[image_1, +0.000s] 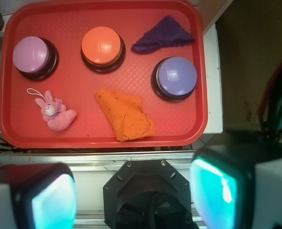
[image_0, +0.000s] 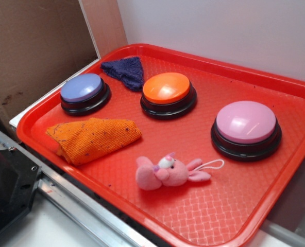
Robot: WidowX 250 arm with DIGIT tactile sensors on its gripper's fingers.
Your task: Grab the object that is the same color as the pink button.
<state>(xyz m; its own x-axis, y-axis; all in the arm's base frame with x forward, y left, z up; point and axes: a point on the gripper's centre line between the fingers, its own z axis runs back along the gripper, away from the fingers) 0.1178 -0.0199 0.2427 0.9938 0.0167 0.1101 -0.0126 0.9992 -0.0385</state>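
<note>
Red tray (image_0: 276, 206) holds three buttons, two cloths, one pink bunny (image_0: 168, 171).

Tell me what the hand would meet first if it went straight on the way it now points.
Probably the black robot base between the open fingers, not the red tray; depth is unclear.

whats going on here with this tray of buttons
Nothing is being handled yet. The end effector hangs open, high above and short of the red tray, empty. On the tray sit three buttons, pink, orange and blue, plus an orange cloth, a dark blue cloth and the pink bunny, which lies untouched near the pink button.
</note>
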